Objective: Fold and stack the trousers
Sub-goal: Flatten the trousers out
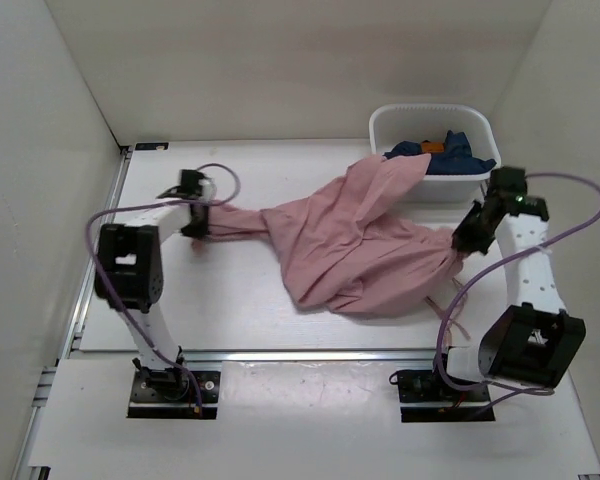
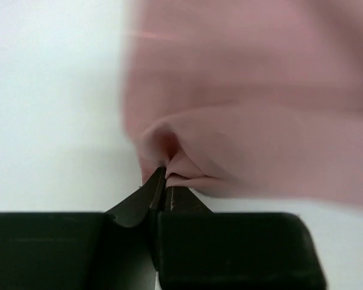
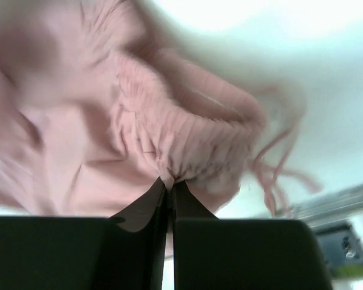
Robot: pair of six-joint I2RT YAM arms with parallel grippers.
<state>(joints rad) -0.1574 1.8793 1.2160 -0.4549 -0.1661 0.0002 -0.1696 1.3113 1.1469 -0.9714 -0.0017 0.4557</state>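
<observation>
Trousers: the large dusty-pink trousers of thin soft fabric (image 1: 350, 245) lie crumpled mid-table, strung between both arms. One fold reaches far-right and appears to rest on the white plastic tub (image 1: 450, 190).
Left gripper (image 1: 195, 222): jaws pinched together on a narrow end of the fabric, at the left.
Right gripper (image 1: 462, 243): jaws clamped on the gathered waistband (image 3: 169, 139), at the right, with the pink drawstrings (image 3: 278, 175) dangling beside it.
Tub contents: dark blue garments (image 1: 460, 155), apart from the task.
Risk, snag: pulling left could drag the draped fold against the tub and shift it.
Risk, slip: both holds are small pinches, so tension may pull the thin cloth free.
Risk, tangle: loose drawstrings could catch in the fingers.
</observation>
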